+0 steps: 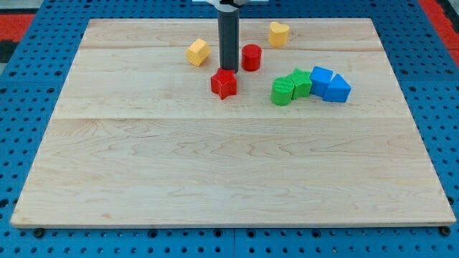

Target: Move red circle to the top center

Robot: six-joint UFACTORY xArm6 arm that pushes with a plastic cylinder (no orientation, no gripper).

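My rod stands upright, entering from the view's twelve o'clock edge; my tip rests low, toward twelve o'clock from centre.

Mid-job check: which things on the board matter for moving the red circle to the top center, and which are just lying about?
In the job:
- red circle
- my tip, just to the view's left of the red circle
- wooden board

Lying about:
- red star
- yellow block
- yellow heart
- two green blocks
- two blue blocks
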